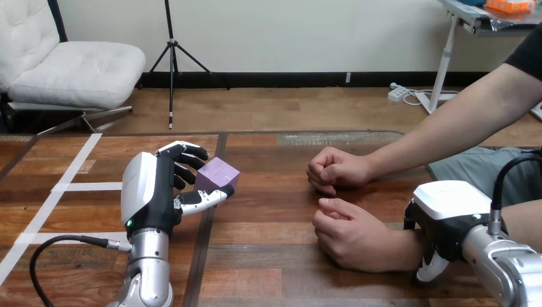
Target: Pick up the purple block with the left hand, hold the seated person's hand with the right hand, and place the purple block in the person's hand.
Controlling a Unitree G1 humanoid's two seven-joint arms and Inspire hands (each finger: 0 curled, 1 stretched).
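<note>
bright, even light from above covers the table [275, 256]; shadows are soft and short, darkest under the person's farther hand [335, 169] and the person's nearer hand [355, 236] toward the table's right edge. the purple block [217, 174] shows a paler top face; white shells on the left hand [152, 192] and right hand [447, 206] gleam mildly

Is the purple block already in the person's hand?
No, the purple block is gripped by the left hand, apart from the person's near hand and far hand.

The left arm reaches forward over the table. The left hand [150, 192] has its fingers and thumb curled round the purple block [217, 174]. The right hand [450, 214] (white back up) wraps the person's wrist [409, 248].
</note>
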